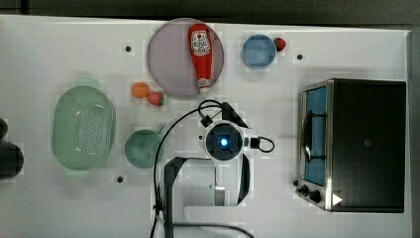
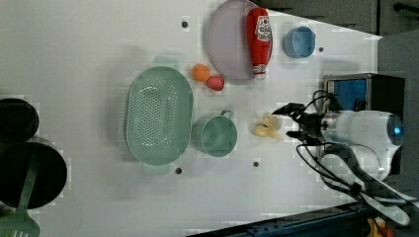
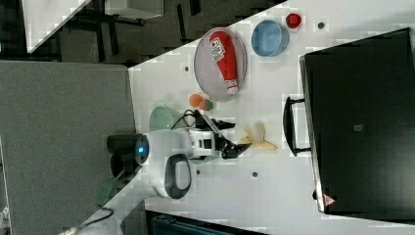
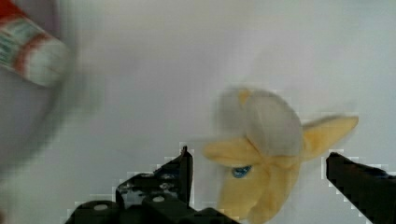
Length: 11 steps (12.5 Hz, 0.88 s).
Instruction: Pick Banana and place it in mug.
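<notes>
White table (image 1: 59,208): the wide-open claw (image 4: 259,179) straddles the banana (image 4: 266,154), which lies on the table beside the mug (image 2: 216,136). Step in hand: approach for the grasp. Next move likely requires lowering, then closing.

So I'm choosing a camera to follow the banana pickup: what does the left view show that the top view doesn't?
The left view alone shows the banana lying on the table, apart from the mug, with the open gripper close beside it; in the top view the arm covers that spot. The top view alone shows the strawberry beside the blue cup. Both show the mug, basket, plate and ketchup bottle.
</notes>
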Each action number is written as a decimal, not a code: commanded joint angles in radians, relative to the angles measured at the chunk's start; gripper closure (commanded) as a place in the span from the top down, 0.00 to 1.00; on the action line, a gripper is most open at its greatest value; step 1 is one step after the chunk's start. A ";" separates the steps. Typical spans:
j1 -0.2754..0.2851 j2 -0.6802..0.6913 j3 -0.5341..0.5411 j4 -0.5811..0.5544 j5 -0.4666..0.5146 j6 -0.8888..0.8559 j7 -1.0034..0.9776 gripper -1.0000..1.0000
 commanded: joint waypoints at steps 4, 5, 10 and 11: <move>-0.008 0.079 0.001 -0.008 -0.002 0.085 -0.013 0.71; -0.008 0.074 0.002 -0.006 -0.002 0.098 -0.013 0.59; -0.010 0.070 0.002 -0.007 -0.002 0.097 -0.013 0.24; -0.010 0.049 0.002 -0.006 -0.002 0.096 -0.013 0.24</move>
